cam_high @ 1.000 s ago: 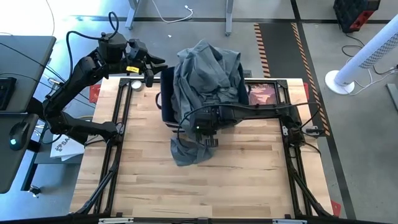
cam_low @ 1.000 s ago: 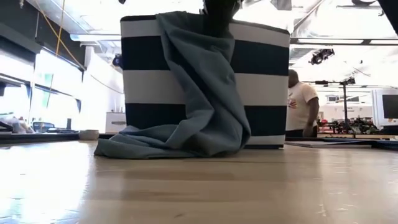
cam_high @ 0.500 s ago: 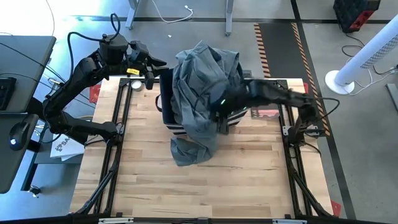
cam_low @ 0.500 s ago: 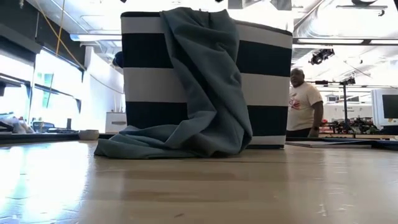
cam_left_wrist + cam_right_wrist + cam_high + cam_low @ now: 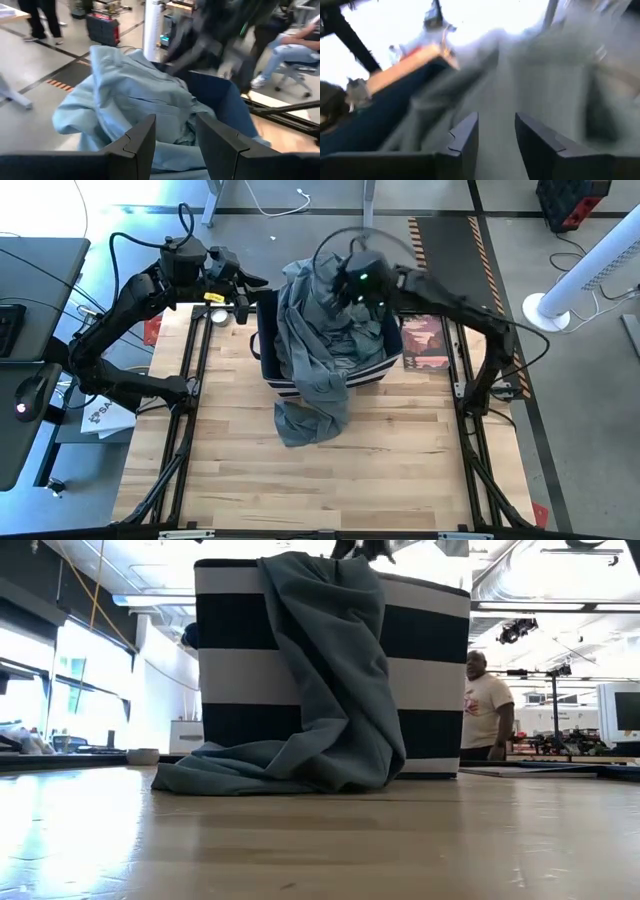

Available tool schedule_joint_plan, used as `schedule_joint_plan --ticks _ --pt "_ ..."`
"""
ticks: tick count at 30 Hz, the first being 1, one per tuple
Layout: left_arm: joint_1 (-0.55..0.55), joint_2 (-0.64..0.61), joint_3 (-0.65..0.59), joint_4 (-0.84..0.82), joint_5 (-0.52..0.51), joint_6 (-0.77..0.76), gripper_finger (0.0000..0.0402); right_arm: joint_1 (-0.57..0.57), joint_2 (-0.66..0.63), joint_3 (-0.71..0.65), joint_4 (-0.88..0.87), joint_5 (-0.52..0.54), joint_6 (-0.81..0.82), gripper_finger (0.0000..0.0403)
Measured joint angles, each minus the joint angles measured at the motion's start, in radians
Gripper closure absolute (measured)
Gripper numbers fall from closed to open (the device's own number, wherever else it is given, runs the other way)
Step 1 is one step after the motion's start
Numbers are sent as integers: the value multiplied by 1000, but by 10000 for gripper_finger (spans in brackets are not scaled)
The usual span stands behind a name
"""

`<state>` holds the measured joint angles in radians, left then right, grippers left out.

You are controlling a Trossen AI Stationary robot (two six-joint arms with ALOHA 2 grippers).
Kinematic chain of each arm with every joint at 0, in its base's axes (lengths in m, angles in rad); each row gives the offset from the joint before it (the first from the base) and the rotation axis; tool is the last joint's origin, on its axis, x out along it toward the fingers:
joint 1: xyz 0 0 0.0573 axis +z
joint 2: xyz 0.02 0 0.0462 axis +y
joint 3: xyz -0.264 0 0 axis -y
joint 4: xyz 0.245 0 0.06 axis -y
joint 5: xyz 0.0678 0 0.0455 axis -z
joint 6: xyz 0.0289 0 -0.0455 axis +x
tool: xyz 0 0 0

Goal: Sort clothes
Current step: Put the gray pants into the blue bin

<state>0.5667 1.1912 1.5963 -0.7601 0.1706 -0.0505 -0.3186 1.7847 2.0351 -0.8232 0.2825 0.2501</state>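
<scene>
High view: right gripper (image 5: pixel 362 285) above grey-blue garment (image 5: pixel 318 350), which spills from striped bin (image 5: pixel 392 352) lengthwise onto wooden table (image 5: pixel 400 460); left gripper (image 5: pixel 243 290) beside the bin's rim.
Low view: garment trails to tabletop; person (image 5: pixel 484 705) behind.
Wrist views: both fingers parted, empty.

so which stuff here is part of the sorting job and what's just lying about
Part of the job:
- grey-blue garment, draped over the bin's front onto the table
- striped bin holding it

Lying about:
- small bowl at the table's far edge
- red-brown mat beside the bin
</scene>
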Motion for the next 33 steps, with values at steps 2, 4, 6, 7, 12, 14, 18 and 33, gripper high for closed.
schedule_joint_plan --ticks 2,4,6,7,12,14,18,33 --pt "0 0 0 -4 -37 2 266 -22 2 -131 50 -87 35 290" --pt "0 0 0 -18 -71 10 266 -28 3 -272 83 -172 61 301" --pt "2 0 0 -35 -106 25 266 -25 3 -420 102 -219 83 310" --pt "2 0 0 -41 -116 27 266 -19 2 -495 113 -223 100 314" --pt "2 0 0 -60 -137 27 266 -25 -6 -759 184 -279 204 320" --pt "1 0 0 -65 -144 27 266 -37 -6 -779 186 -327 218 320" --pt "3 1 0 -65 -164 28 266 -51 -11 -718 138 -392 217 320" --pt "3 -1 0 -66 -153 28 266 -46 -53 -112 -195 -411 78 320"
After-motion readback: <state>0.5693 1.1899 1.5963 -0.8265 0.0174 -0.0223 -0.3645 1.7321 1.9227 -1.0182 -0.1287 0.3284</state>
